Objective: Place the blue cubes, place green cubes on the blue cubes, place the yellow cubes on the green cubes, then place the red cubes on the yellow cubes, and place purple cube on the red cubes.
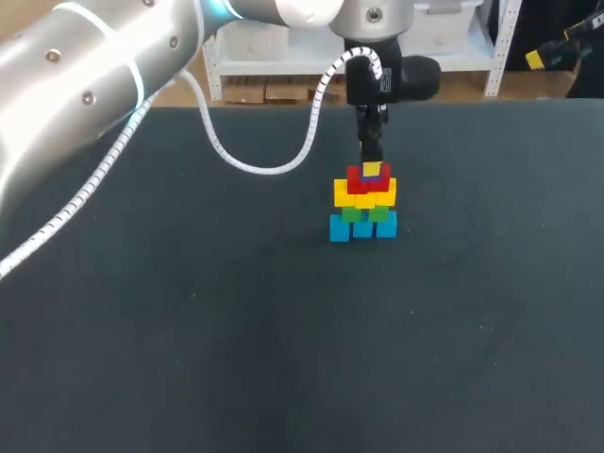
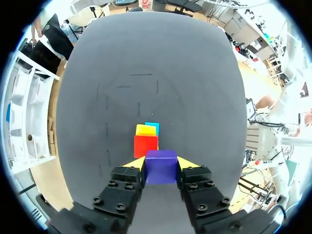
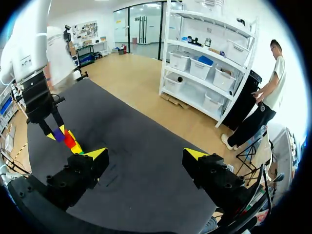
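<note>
A small tower stands mid-table: blue cubes [image 1: 363, 227] at the base, then green cubes [image 1: 367, 214], yellow cubes [image 1: 364, 196] and red cubes [image 1: 367, 180]. My left gripper [image 1: 371, 171] hangs straight down over the tower, shut on the purple cube [image 2: 161, 165]. In the left wrist view the purple cube sits between the yellow tips, right above a red cube [image 2: 146, 146]; whether they touch I cannot tell. My right gripper [image 3: 146, 155] stands wide open with nothing in it, well away from the tower [image 3: 73, 142]. The right arm shows at the top right corner of the head view.
The dark table [image 1: 236, 330] spreads around the tower on all sides. A white coiled cable [image 1: 274, 160] hangs from my left arm behind the tower, above the table's far part.
</note>
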Motion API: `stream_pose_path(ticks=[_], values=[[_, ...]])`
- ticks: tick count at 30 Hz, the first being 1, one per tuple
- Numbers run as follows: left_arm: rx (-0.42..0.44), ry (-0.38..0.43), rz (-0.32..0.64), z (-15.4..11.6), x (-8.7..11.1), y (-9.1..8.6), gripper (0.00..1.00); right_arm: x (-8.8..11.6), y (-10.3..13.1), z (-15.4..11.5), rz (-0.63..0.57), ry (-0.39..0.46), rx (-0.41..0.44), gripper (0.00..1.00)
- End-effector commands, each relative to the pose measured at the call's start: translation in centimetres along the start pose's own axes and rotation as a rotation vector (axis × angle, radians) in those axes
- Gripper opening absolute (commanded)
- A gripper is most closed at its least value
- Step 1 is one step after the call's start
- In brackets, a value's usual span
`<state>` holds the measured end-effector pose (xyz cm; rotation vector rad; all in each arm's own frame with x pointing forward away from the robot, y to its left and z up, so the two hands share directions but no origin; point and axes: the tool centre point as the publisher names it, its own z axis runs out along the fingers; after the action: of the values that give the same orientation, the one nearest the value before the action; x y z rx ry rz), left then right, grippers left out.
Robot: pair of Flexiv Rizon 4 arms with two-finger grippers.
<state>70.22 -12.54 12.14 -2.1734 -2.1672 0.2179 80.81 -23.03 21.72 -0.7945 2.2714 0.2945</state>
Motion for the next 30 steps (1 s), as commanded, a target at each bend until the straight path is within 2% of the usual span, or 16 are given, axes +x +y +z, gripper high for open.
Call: stream_pose_path(ticks=[1, 14, 15, 18, 20, 26, 30], values=[[0.017, 0.004, 0.004, -0.04, -0.27, 0.75, 0.0, 0.06, 0.0, -0.05, 0.0, -0.001, -0.001, 1.0], [0.029, -0.005, 0.015, 0.18, -0.3, 0.91, 0.0, 0.06, 0.0, -0.05, 0.0, -0.001, -0.001, 1.0], [0.03, -0.005, 0.017, 0.21, -0.32, 0.89, 0.02, 0.06, 0.0, -0.05, 0.0, -0.001, -0.001, 1.0], [0.032, -0.005, 0.018, 0.25, -0.35, 0.88, 0.26, 0.06, 0.0, -0.05, 0.0, -0.001, -0.001, 1.0], [0.033, -0.005, 0.017, 0.29, -0.34, 0.88, 0.34, 0.06, 0.0, -0.05, 0.0, -0.001, -0.001, 1.0], [0.034, -0.007, 0.015, 0.34, -0.27, 0.98, 0.4, 0.06, 0.0, -0.05, 0.0, -0.001, -0.001, 1.0], [0.033, -0.009, 0.017, 0.31, -0.28, 0.99, 0.48, 0.06, 0.0, -0.05, 0.0, -0.001, -0.001, 1.0]])
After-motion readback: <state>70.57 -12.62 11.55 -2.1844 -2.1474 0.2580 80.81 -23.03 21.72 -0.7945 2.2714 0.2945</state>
